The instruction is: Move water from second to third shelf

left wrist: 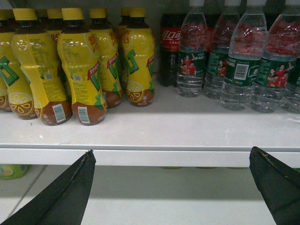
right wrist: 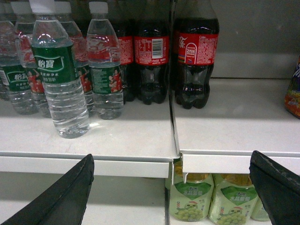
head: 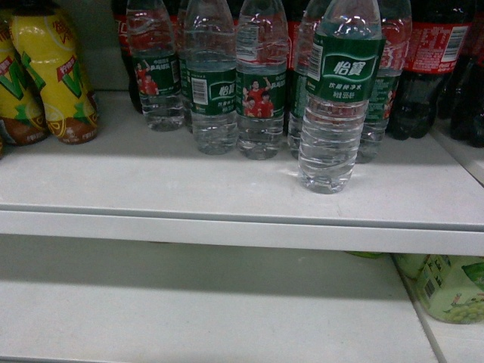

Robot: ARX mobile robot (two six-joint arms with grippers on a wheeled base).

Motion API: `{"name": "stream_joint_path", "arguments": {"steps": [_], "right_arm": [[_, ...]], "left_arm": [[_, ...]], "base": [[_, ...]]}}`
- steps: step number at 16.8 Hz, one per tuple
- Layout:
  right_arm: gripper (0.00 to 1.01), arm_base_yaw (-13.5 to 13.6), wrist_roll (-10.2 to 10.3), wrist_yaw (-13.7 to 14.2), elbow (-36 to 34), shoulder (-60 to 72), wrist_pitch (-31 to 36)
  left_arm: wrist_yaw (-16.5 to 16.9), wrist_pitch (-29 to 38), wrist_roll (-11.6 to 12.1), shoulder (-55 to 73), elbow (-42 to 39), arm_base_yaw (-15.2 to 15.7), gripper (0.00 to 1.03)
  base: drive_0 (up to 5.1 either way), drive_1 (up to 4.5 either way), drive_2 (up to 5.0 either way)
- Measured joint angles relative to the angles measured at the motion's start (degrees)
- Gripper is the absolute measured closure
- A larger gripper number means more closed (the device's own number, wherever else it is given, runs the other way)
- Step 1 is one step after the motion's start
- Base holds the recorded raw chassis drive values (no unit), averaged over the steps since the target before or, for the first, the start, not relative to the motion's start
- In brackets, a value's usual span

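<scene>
Front water bottle [head: 338, 98] stands upright — cola bottles [right wrist: 195, 56] beside.

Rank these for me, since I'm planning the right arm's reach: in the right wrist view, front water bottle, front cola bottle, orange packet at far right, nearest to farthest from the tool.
1. Front water bottle, left, near the shelf edge.
2. Front cola bottle, center, set deeper.
3. Orange packet, right edge; its depth against the cola is too close to call.

The water bottle's [head: 339, 91] cap is cut off above; both hands' finger bases run off-frame.
</scene>
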Motion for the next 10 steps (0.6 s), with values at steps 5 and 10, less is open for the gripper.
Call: {"name": "stream_joint_path", "arguments": {"steps": [5, 10], "right_arm": [[0.03, 0.0, 0.0, 0.0, 0.0, 0.0, 0.0], [0.03, 0.0, 0.0, 0.0, 0.0, 0.0, 0.0]], "left_arm": [[0.0, 0.0, 0.0, 0.0, 0.0, 0.0, 0.05], [0.0, 0.0, 0.0, 0.0, 0.0, 0.0, 0.05]], "base": [[0.0, 0.0, 0.0], [0.0, 0.0, 0.0]]}}
